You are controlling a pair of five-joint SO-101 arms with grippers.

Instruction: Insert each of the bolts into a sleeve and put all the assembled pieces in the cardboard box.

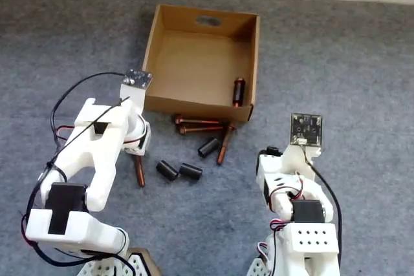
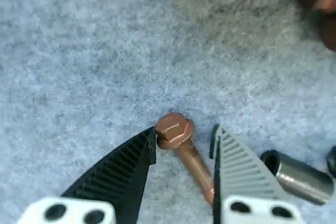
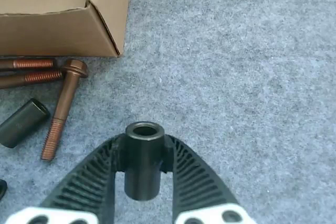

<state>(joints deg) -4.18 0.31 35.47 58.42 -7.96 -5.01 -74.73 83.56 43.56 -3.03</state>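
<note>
Grey carpet (image 1: pixel 362 63) covers the whole table. The open cardboard box (image 1: pixel 152 43) sits at upper centre in the high view, with one assembled piece (image 1: pixel 239 92) lying inside against its right wall. Just below the box's front wall three loose bolts (image 1: pixel 197 120) lie close together, and three black sleeves (image 1: pixel 191 172) are scattered near mid-frame. Left of centre, the left gripper (image 2: pixel 184 131) has its claw spread, straddling the head of a copper bolt (image 2: pixel 175 129) that lies flat on the carpet. At lower right, the right gripper (image 3: pixel 143 144) pinches an upright sleeve (image 3: pixel 142 163), open end up.
</note>
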